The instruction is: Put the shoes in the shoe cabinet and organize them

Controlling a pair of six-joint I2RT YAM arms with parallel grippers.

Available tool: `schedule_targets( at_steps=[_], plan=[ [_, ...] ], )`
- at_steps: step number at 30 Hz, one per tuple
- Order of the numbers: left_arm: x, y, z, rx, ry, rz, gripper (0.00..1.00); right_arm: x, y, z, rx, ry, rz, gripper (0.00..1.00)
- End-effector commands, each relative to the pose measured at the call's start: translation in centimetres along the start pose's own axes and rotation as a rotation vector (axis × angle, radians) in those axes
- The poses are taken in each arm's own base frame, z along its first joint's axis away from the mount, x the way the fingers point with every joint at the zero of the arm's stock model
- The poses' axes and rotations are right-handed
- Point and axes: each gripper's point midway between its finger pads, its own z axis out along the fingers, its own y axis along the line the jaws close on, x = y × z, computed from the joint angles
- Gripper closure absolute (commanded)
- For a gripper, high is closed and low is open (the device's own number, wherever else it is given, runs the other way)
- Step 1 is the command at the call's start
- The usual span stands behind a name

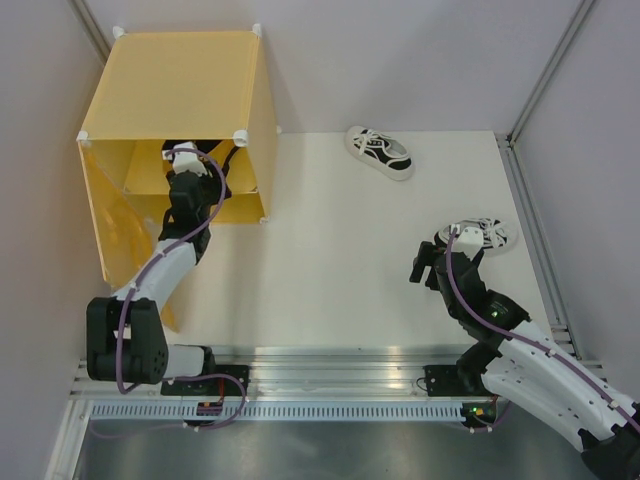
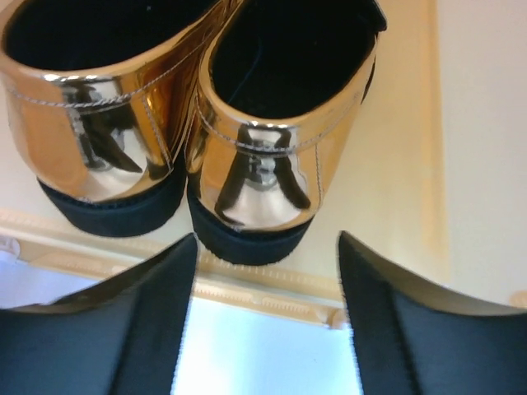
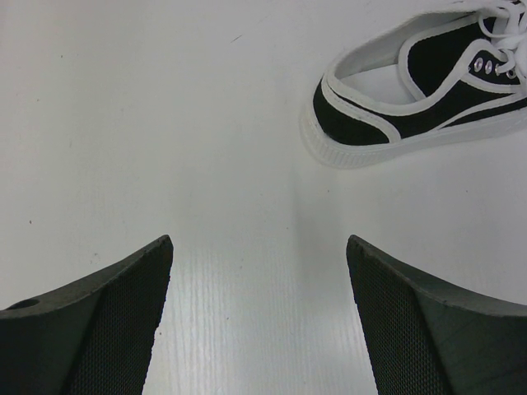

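Gold loafers [image 2: 262, 169] just beyond left hand [image 2: 266, 239]

Counting now: two shiny metallic-gold loafers with black insides, one loafer [image 2: 90, 123] and its partner loafer [image 2: 280, 140]. Two white low sneakers with black trim, the far sneaker [image 1: 380, 152] and the near sneaker [image 1: 482, 235]. One yellow-orange translucent plastic shoe cabinet [image 1: 170, 80]. Two hands: left hand [image 2: 268, 247], right hand [image 3: 259, 247].
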Motion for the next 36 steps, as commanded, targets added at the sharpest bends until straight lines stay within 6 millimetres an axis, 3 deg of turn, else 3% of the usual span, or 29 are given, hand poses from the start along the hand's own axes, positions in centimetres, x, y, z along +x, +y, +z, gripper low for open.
schedule_targets(
  at_steps=[1,2,3,6,8,9,11,14,16,19,22,24,26,28,29,31,32,33,34,35,36],
  plan=[
    [-2.7,-0.4,-2.0,0.022,-0.037,-0.045,0.23,-0.5,0.5,0.0,-0.021,-0.016,0.013,0.10],
    [-3.5,-0.4,-2.8,0.022,-0.048,-0.050,0.21,-0.4,0.5,0.0,-0.020,-0.012,0.009,0.10],
    [-2.1,0.0,-3.5,0.007,0.025,-0.041,0.18,-0.5,0.5,0.0,-0.023,-0.013,0.009,0.10],
    [-1.8,0.0,-5.8,0.011,0.091,-0.075,0.08,-0.5,0.6,0.1,-0.019,-0.010,0.005,0.10],
    [0.4,0.1,-7.6,0.020,0.179,-0.088,0.02,-0.7,0.6,0.2,-0.016,-0.013,0.008,0.10],
    [0.1,0.2,-8.8,0.025,0.175,-0.099,0.00,-0.7,0.7,0.2,-0.014,-0.010,0.009,0.10],
    [1.6,0.3,-10.4,0.029,0.246,-0.108,0.00,-0.7,0.8,0.4,-0.008,-0.003,0.004,0.10],
    [1.9,0.0,-13.2,0.065,0.299,-0.108,0.00,-1.0,0.8,0.6,0.013,0.002,-0.002,0.10],
    [0.8,-0.5,-14.9,0.114,0.294,-0.085,0.00,-1.2,0.3,0.9,0.056,0.005,-0.016,0.10],
    [0.5,-1.8,-17.6,0.219,0.308,-0.088,0.00,-2.6,0.2,0.9,0.097,-0.017,-0.019,0.10],
    [1.3,-2.6,-18.9,0.285,0.309,-0.106,0.00,-4.6,0.3,1.3,0.151,-0.048,-0.040,0.09],
    [1.2,-2.5,-19.3,0.293,0.274,-0.103,0.00,-5.1,0.5,2.4,0.196,-0.041,-0.075,0.09],
    [2.2,-2.1,-19.4,0.281,0.259,-0.106,0.00,-7.1,1.6,3.2,0.206,-0.057,-0.082,0.09],
    [2.1,-2.1,-19.3,0.286,0.227,-0.118,0.00,-7.6,2.0,5.4,0.239,-0.030,-0.103,0.09],
    [2.8,-2.0,-19.3,0.284,0.232,-0.124,0.00,-9.6,3.0,5.9,0.229,-0.056,-0.085,0.09],
    [2.6,-2.1,-19.5,0.297,0.205,-0.128,0.00,-10.0,3.4,8.7,0.250,-0.019,-0.118,0.09],
    [2.8,-2.1,-19.6,0.300,0.203,-0.123,0.00,-12.5,4.5,9.3,0.229,-0.056,-0.092,0.09],
    [3.1,-2.0,-19.6,0.301,0.204,-0.121,0.00,-13.1,4.8,10.5,0.227,-0.048,-0.112,0.09],
    [3.1,-2.3,-19.7,0.312,0.202,-0.116,0.00,-12.4,4.5,12.8,0.239,-0.003,-0.129,0.09],
    [3.2,-2.4,-19.8,0.318,0.203,-0.112,0.00,-14.6,5.3,13.7,0.227,-0.024,-0.113,0.10],
    [3.4,-2.4,-19.9,0.321,0.204,-0.109,0.00,-15.2,5.3,14.7,0.233,-0.017,-0.109,0.10]
  ],
)
